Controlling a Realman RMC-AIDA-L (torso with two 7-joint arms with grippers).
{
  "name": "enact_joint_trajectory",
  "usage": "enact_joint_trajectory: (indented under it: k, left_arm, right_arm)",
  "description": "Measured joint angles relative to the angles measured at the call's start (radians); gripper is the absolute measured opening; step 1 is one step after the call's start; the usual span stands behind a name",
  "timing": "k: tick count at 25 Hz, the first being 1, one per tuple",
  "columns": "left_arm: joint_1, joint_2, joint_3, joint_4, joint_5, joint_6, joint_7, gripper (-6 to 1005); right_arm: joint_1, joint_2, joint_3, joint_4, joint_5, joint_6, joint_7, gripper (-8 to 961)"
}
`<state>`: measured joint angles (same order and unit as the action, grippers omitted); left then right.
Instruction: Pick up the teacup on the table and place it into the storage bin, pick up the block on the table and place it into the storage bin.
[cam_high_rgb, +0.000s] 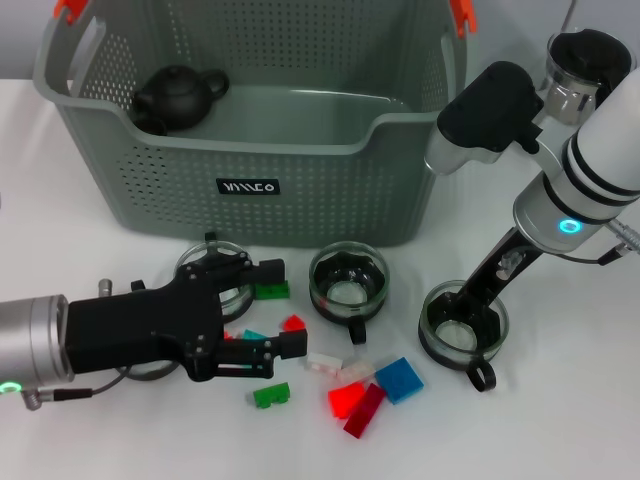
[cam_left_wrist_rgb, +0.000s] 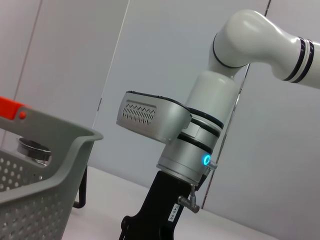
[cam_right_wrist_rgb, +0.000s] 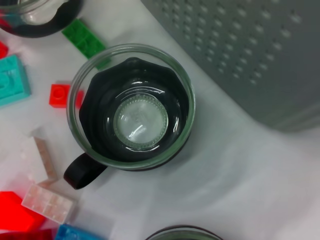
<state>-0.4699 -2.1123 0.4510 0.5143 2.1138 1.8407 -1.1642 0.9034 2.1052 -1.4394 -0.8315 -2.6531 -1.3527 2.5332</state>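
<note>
The grey-green storage bin (cam_high_rgb: 300, 190) stands at the back with a black teapot (cam_high_rgb: 178, 95) inside. Four glass teacups stand in front of it: two (cam_high_rgb: 216, 272) partly under my left gripper and arm, one (cam_high_rgb: 348, 285) in the middle, one (cam_high_rgb: 463, 322) at the right. My right gripper (cam_high_rgb: 468, 298) reaches down to the right teacup's rim; that cup rests on the table. My left gripper (cam_high_rgb: 281, 308) is open well above the table, its fingers either side of a red block (cam_high_rgb: 293, 322) and a teal block (cam_high_rgb: 254, 335). The middle teacup (cam_right_wrist_rgb: 131, 107) fills the right wrist view.
Loose blocks lie near the front: green (cam_high_rgb: 270, 292), green (cam_high_rgb: 271, 395), clear (cam_high_rgb: 325, 362), red (cam_high_rgb: 346, 398), dark red (cam_high_rgb: 364, 410), blue (cam_high_rgb: 399, 380). A glass vessel (cam_high_rgb: 585, 65) stands at the back right. The bin's corner (cam_left_wrist_rgb: 60, 150) and my right arm (cam_left_wrist_rgb: 200, 135) show in the left wrist view.
</note>
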Motion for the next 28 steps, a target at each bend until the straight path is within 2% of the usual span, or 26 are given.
enact_joint_trajectory:
  k: [16, 23, 28]
  left_arm:
    - [0.008, 0.0, -0.001, 0.001, 0.0, 0.006, 0.014, 929]
    - [0.008, 0.0, -0.002, 0.001, 0.0, 0.009, 0.014, 928]
    - [0.008, 0.001, 0.0, 0.004, 0.0, 0.035, 0.014, 928]
  right_arm:
    - [0.008, 0.0, -0.008, 0.015, 0.01, -0.016, 0.007, 64]
    - [-0.007, -0.005, 0.002, -0.038, 0.01, -0.082, 0.009, 58]
    - [-0.066, -0.006, 0.038, -0.227, 0.01, -0.226, 0.019, 58]
